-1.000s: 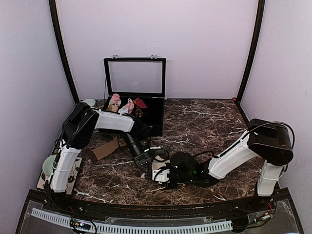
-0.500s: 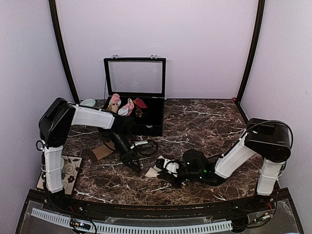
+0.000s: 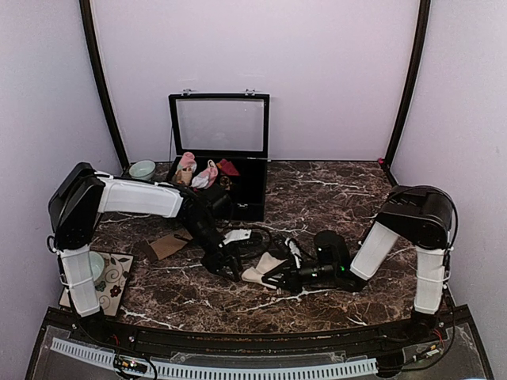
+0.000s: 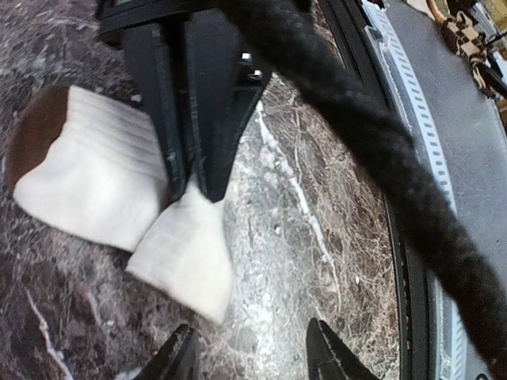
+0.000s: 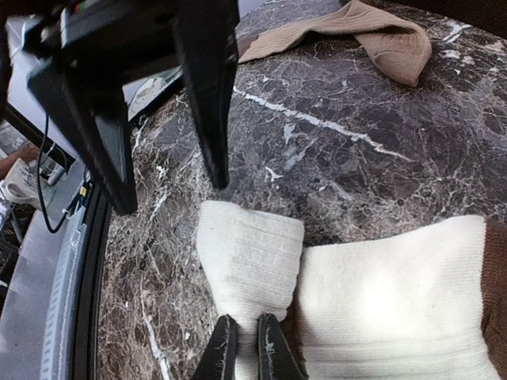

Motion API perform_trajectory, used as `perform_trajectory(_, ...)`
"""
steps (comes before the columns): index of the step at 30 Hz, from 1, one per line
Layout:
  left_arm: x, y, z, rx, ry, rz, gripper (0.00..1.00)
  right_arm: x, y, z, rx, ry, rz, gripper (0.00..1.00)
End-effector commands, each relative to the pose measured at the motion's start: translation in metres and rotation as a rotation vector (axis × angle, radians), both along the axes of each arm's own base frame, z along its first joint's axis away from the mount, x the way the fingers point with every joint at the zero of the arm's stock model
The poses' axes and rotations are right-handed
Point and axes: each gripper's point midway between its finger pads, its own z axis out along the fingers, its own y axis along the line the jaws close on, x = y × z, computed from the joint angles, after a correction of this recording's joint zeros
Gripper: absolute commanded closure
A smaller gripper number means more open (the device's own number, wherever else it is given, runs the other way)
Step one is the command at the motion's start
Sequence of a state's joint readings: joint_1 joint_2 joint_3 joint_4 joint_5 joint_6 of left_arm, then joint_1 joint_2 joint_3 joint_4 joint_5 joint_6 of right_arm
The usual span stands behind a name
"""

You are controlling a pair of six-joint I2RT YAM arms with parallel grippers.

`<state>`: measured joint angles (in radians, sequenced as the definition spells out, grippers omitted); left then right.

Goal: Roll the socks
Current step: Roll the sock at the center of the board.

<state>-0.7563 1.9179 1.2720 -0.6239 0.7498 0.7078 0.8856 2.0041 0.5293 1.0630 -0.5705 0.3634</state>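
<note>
A cream sock (image 5: 380, 301) with a dark brown patch (image 4: 38, 131) lies on the marble near the table's front middle, one end folded into a small flap (image 5: 252, 253). My right gripper (image 5: 247, 352) is shut on that flap, its fingers pinching the fabric from the right; from above it sits at the cream sock's (image 3: 260, 271) right edge (image 3: 277, 277). My left gripper (image 4: 253, 360) hangs open just left of the flap with only marble between its fingertips (image 4: 178, 360). The tan-brown socks (image 3: 169, 244) lie flat farther left, and the right wrist view also shows these tan socks (image 5: 372, 32).
A black box (image 3: 252, 194) with its clear lid raised stands at the back, holding pink-and-white bundles (image 3: 188, 166) and a dark red one (image 3: 228, 167). A green bowl (image 3: 142, 169) is beside it. A patterned mat (image 3: 115, 273) lies front left. A white part with a black cable (image 3: 238, 235) is mounted on my left gripper.
My left gripper let go of the cream sock, opened and rose a little. My right gripper closed on the sock's flap and shifted slightly right with it.
</note>
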Motion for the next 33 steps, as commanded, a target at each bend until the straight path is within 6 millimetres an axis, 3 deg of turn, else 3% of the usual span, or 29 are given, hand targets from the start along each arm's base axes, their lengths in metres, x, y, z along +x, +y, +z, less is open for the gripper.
perform_trajectory(1,-0.002,-0.016,0.001,-0.029,-0.198,-0.113,0.51,-0.022,-0.05,-0.084,-0.285,0.384,-0.102,1.0)
perform_trajectory(8,0.011,-0.025,-0.006,-0.026,-0.327,-0.162,0.52,-0.023,-0.069,-0.098,-0.37,0.432,-0.141,1.0)
perform_trajectory(13,0.015,-0.025,-0.02,-0.001,-0.365,-0.182,0.52,-0.023,-0.072,-0.1,-0.386,0.43,-0.136,1.0)
perform_trajectory(23,0.029,-0.036,-0.025,0.001,-0.45,-0.152,0.49,-0.026,-0.076,-0.101,-0.429,0.388,-0.091,1.0)
perform_trajectory(24,0.028,-0.037,-0.025,-0.007,-0.445,-0.159,0.5,-0.026,-0.076,-0.1,-0.428,0.381,-0.089,1.0)
perform_trajectory(28,0.016,-0.042,-0.028,-0.005,-0.369,-0.208,0.72,-0.023,-0.071,-0.093,-0.41,0.356,-0.078,1.0)
perform_trajectory(30,0.01,-0.039,-0.035,0.013,-0.345,-0.237,0.75,-0.02,-0.068,-0.088,-0.396,0.339,-0.074,1.0)
perform_trajectory(33,0.0,-0.036,-0.038,0.02,-0.317,-0.261,0.71,-0.017,-0.062,-0.078,-0.363,0.324,-0.062,0.97)
